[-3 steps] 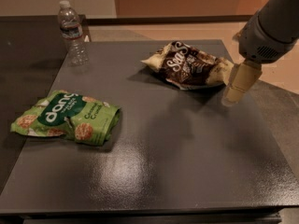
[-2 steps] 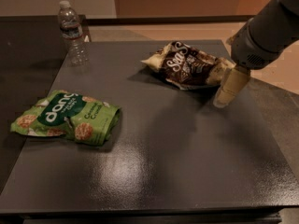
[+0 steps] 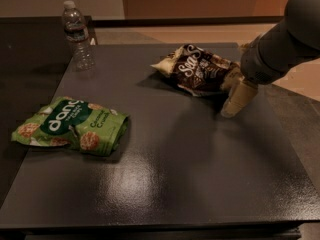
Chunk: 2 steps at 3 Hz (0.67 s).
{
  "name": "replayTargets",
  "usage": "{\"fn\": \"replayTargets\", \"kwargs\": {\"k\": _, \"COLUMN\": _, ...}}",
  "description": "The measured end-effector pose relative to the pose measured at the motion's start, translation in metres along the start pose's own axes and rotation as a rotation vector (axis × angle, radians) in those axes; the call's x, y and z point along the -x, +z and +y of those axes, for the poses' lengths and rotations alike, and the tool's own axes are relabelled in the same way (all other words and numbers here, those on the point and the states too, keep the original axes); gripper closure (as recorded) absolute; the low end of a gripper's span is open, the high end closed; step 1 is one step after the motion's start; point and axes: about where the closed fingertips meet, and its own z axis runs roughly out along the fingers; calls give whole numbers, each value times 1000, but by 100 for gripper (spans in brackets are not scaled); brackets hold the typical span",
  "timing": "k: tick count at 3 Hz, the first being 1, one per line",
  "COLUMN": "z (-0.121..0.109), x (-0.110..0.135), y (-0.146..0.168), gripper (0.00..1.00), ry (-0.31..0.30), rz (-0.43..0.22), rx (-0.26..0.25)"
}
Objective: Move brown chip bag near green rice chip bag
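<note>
Two snack bags lie on the dark bench (image 3: pixel 200 184). The claw (image 3: pixel 235 96) is a little above the bench surface, touching or just beside one end of the brown chip bag (image 3: pixel 200 70); whether it is apart or together cannot be told. The green rice chip bag (image 3: pixel 70 126) lies well apart from the claw. A firm hold on the crimped end should keep the glossy film from slipping.

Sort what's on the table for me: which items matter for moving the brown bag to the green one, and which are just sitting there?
Part of the job:
- brown chip bag, far right
- green rice chip bag, near left
- gripper, at the brown bag's right end

Just lying about:
- water bottle, upright at the far left
</note>
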Motion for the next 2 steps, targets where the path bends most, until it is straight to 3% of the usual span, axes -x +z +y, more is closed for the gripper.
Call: {"fn": "replayTargets", "kwargs": {"k": 2, "z": -11, "x": 1, "y": 4, "gripper": 41, "ry": 5, "rz": -1, "rx": -54}}
